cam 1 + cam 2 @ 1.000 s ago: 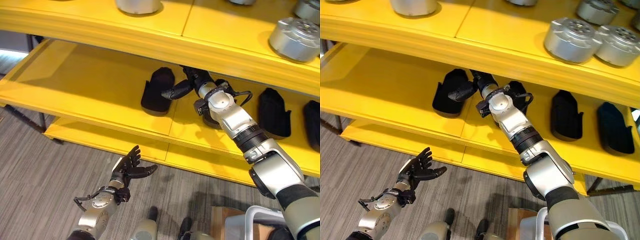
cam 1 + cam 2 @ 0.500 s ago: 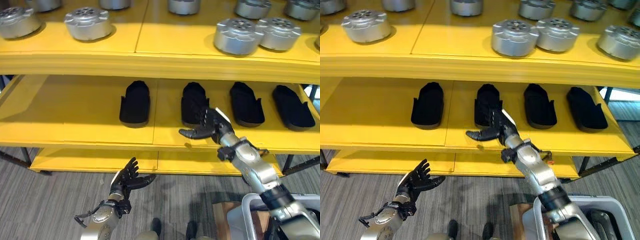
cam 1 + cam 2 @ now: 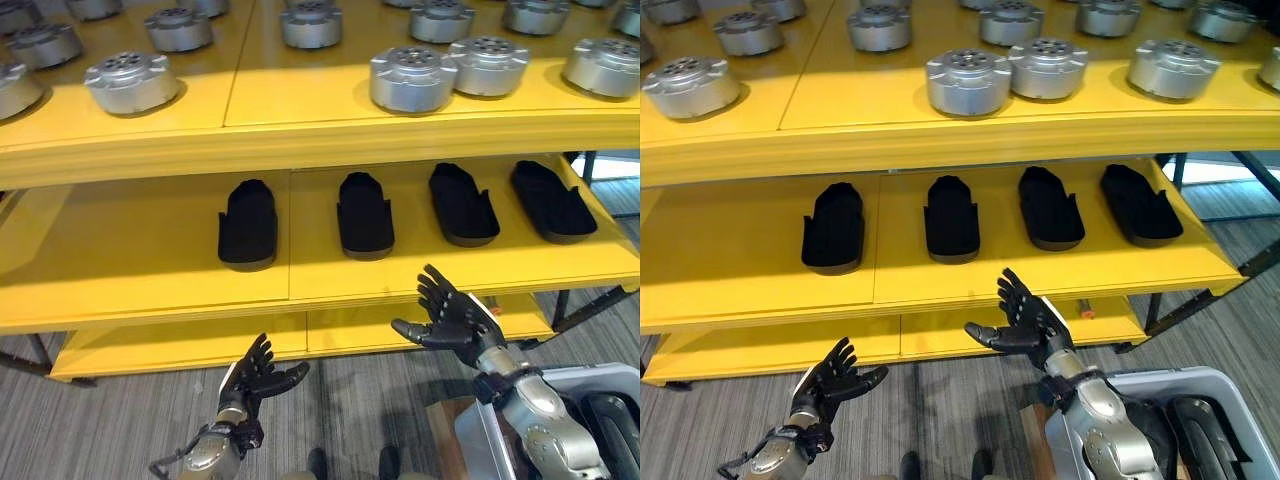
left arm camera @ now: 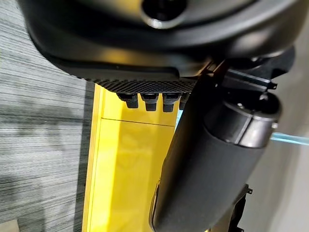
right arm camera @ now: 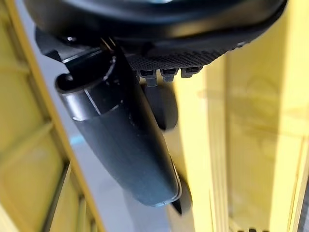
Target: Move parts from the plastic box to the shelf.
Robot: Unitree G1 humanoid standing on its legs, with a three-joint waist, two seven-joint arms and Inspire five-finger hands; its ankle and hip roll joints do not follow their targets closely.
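Note:
Several black parts lie in a row on the yellow shelf's middle level (image 3: pixel 150 250); the second from the left (image 3: pixel 365 212) is the one nearest my right hand. My right hand (image 3: pixel 455 320) hangs in front of that level's front edge, fingers spread, open and holding nothing. Its thumb (image 5: pixel 125 140) shows straight in the right wrist view. The grey plastic box (image 3: pixel 575 378) stands at the lower right with a dark part (image 3: pixel 1195 430) inside. My left hand (image 3: pixel 255 378) is low over the floor, open and empty, its thumb (image 4: pixel 207 159) straight.
Several round silver parts, such as one at the left (image 3: pixel 132 82), fill the shelf's top level. A lower yellow level (image 3: pixel 150 345) sits near the grey floor. A shelf leg (image 3: pixel 590 308) slants at the right. The middle level's far left end is bare.
The camera has shifted, so more of the shelf shows. My right hand has drawn back out of the middle level, away from the black part, down to its front edge. The left hand stays open.

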